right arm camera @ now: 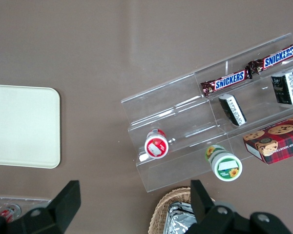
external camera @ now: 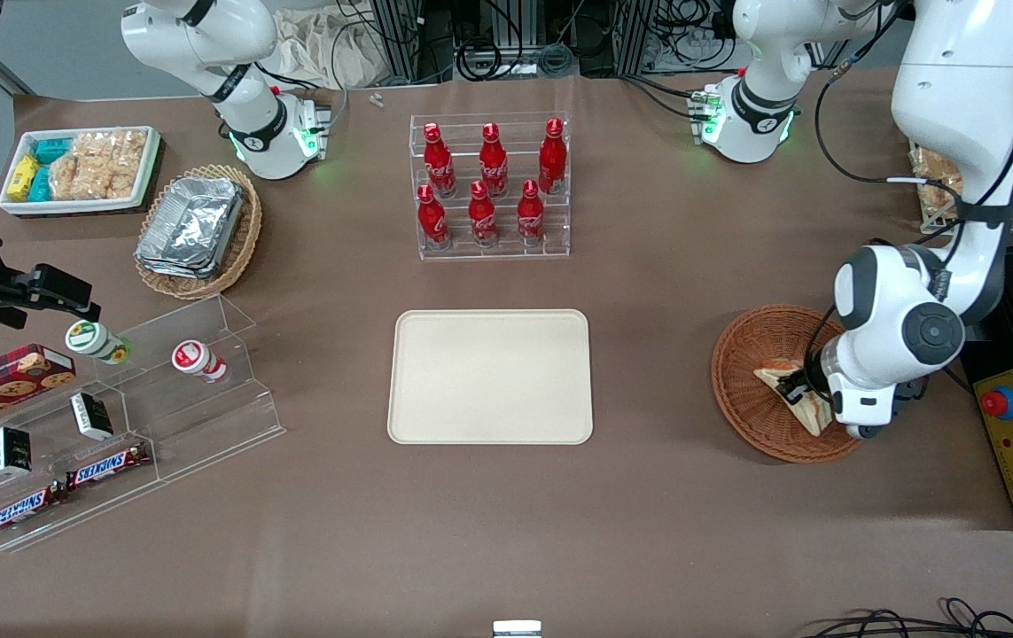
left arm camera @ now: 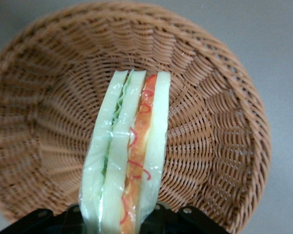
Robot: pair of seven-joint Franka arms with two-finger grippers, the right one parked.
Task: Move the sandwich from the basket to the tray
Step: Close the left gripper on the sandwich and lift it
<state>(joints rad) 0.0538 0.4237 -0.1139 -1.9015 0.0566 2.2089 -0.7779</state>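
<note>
Lying nearest the front camera, two Snickers bars [external camera: 107, 467] rest on the lowest step of a clear acrylic stand [external camera: 231, 425] at the parked arm's end of the table. Two small dark packets [external camera: 91, 416] sit a step higher, and two little tubs [external camera: 198, 361] lie tipped, one on the same step and one on the step above. A red box of cookies [external camera: 5, 379] lies on the stand's top step.

The tray [external camera: 490, 376] lies flat in the middle of the table, with nothing on it.

At the working arm's end, well apart from the tray, sits the basket [external camera: 750, 354]. The sandwich [external camera: 810, 410] is in it, toward the part of the rim that is nearer the camera. The left arm's gripper [external camera: 800, 388] is down inside the basket, and its fingers are pressed against the two bread faces of the sandwich. In the left wrist view the wedge stands on edge between the dark fingers, its filling layers showing, with the wicker directly under it. I cannot tell whether the sandwich rests on the weave or sits just above it.

Farther from the camera than the tray, six red bottles [external camera: 493, 186] stand in two rows on a clear tiered rack [external camera: 493, 248]. Toward the parked arm's end, a tan wicker basket [external camera: 245, 239] holds stacked foil trays [external camera: 191, 221], and a white bin [external camera: 147, 182] of snacks lies farther still.
</note>
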